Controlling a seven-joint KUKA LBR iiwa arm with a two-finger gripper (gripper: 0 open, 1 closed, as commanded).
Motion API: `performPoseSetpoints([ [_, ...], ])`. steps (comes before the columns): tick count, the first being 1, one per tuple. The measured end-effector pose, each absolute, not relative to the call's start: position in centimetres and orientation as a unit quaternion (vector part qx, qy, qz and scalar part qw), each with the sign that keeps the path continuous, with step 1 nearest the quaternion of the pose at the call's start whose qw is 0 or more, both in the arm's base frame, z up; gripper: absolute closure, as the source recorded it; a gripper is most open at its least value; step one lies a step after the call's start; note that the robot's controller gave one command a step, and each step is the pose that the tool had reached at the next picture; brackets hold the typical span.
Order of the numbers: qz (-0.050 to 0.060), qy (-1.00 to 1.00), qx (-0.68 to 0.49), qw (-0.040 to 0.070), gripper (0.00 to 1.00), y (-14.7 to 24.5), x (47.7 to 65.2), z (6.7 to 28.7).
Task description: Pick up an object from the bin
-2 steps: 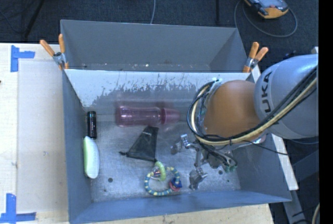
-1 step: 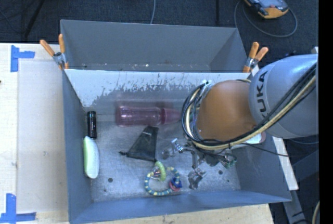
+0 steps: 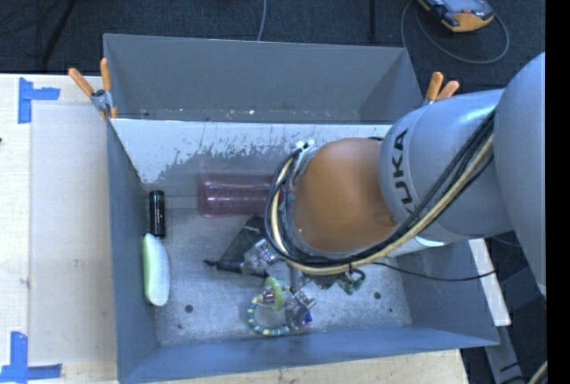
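Beaded ring (image 3: 265, 330), lying on the bin floor at lower centre just under the gripper (image 3: 283, 291), looks light and floppy, best pinched across its band; gripper opening cannot be told.

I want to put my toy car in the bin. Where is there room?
Bare floor lies between the white tube and the bead ring, and right of the ring. It is crowded mid-bin, where the black thing and the ring lie by the gripper.
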State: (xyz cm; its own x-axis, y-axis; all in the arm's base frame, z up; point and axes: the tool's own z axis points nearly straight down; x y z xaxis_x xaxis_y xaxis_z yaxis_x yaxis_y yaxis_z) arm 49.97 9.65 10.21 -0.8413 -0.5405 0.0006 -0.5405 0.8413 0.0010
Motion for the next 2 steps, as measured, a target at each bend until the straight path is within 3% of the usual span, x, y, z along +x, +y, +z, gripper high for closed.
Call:
performPoseSetpoints([
  [1,-0.001,-0.924,0.383,0.001,0.00,9.2,49.1,8.6],
  [2,0.000,-0.913,0.409,0.000,1.00,7.4,51.3,7.3],
])
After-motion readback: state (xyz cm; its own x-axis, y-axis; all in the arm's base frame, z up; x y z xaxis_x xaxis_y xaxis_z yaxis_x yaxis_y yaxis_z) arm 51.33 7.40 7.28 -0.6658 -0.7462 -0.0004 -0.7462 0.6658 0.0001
